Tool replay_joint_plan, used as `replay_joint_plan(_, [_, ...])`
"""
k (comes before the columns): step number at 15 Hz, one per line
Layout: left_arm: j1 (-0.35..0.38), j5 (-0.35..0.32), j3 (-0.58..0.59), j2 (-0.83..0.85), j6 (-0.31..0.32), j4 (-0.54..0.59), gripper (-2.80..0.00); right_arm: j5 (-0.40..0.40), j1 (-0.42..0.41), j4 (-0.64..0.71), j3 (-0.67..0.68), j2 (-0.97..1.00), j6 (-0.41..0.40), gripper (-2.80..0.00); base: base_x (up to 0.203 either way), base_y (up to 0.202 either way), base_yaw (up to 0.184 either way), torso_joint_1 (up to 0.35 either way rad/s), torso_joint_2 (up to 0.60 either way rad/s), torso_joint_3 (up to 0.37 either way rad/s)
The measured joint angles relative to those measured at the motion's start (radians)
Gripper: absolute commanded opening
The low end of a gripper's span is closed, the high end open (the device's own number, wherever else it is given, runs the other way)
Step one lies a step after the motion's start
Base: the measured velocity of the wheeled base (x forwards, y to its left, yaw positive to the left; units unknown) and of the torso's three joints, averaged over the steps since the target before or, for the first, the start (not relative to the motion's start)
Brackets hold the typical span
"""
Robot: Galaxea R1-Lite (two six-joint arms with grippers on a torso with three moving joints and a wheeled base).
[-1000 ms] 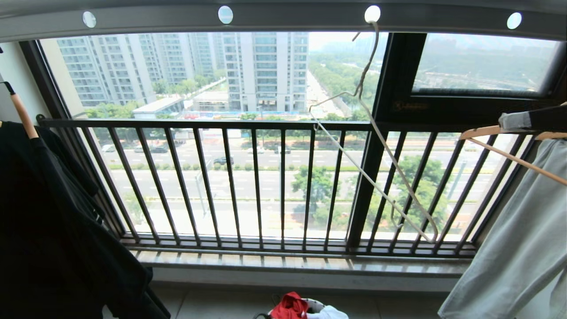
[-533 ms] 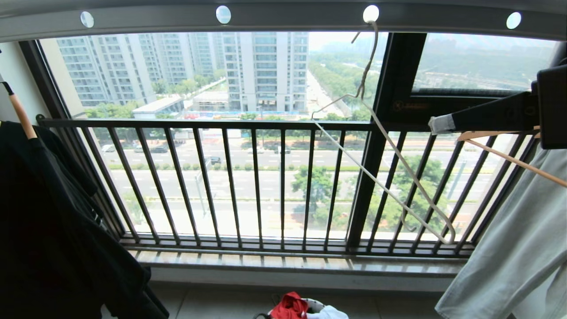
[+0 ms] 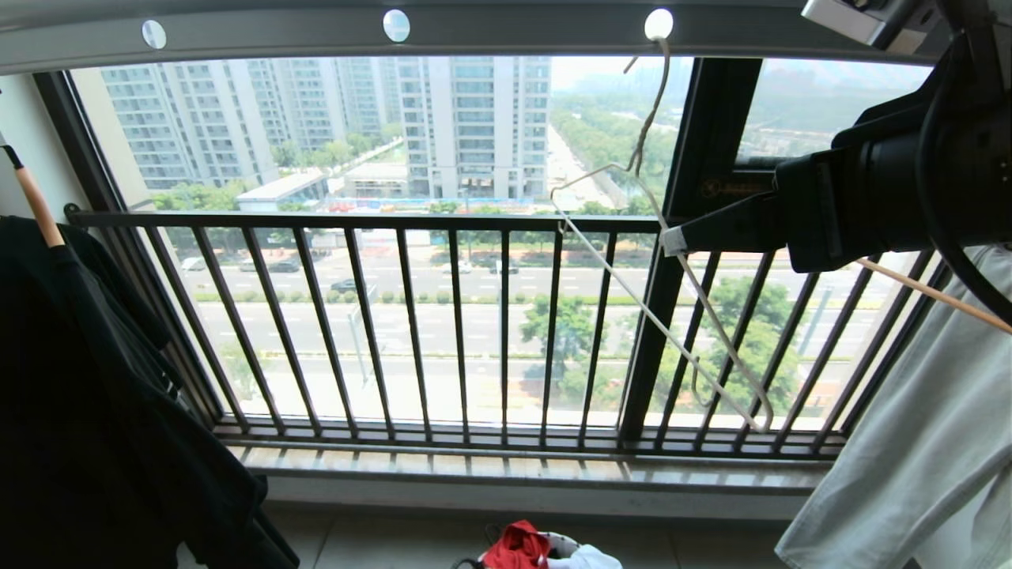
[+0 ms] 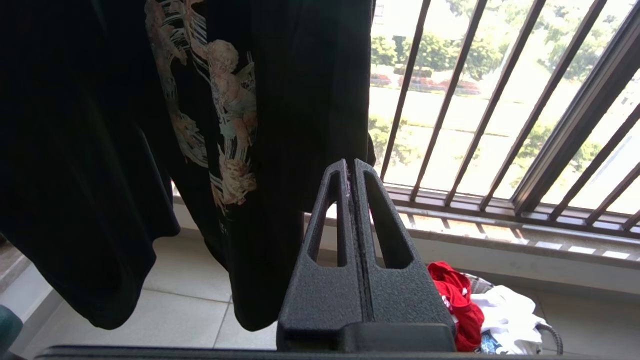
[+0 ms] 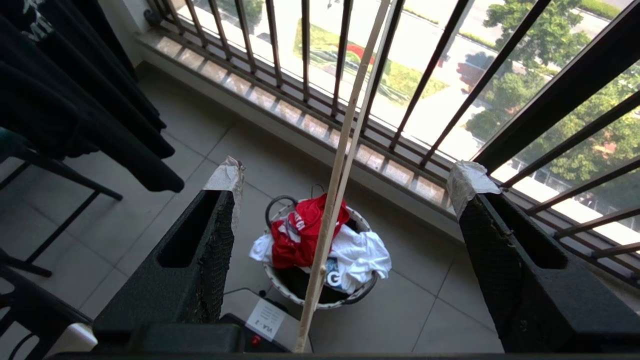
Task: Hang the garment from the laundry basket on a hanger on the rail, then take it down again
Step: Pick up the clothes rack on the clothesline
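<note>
Hanger (image 3: 680, 269) hangs bare from rail (image 3: 506, 35), tilted. Right gripper (image 5: 345, 190) beside hanger, fingers spread wide, hanger wire between them, nothing gripped. Garment (image 5: 300, 232) in laundry basket (image 5: 367, 290), far below hanger. Left gripper (image 4: 351, 175) clamped shut, empty. Step: fetching hanger. Next, likely: close on wire, unhook.

Little lettering could be read. On the window frame (image 3: 715, 190) a small gold brand mark showed, too faint to make out. In the right wrist view, white letters stood on the red garment (image 5: 300, 230) but stayed illegible, a large "G" showed on the white cloth (image 5: 360, 255) beside it, and a white label (image 5: 267, 320) below the laundry basket (image 5: 320, 300) carried small unreadable print.
</note>
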Motion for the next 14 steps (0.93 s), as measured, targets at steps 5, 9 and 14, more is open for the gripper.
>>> replay_joint_plan(5, [0.000, 0.000, 0.000, 0.000, 0.000, 0.000, -2.80, -0.046, -0.010, -0.016, -0.047, 0.104, -0.071, 0.00, 0.000, 0.000, 0.000, 0.000, 0.00, 0.000])
replay_joint_plan(9, [0.000, 0.000, 0.000, 0.000, 0.000, 0.000, -2.80, -0.071, -0.057, -0.073, -0.058, 0.174, -0.142, 0.00, 0.000, 0.000, 0.000, 0.000, 0.00, 0.000])
replay_joint_plan(14, [0.000, 0.000, 0.000, 0.000, 0.000, 0.000, -2.80, -0.071, -0.111, -0.094, -0.069, 0.224, -0.183, 0.00, 0.000, 0.000, 0.000, 0.000, 0.00, 0.000])
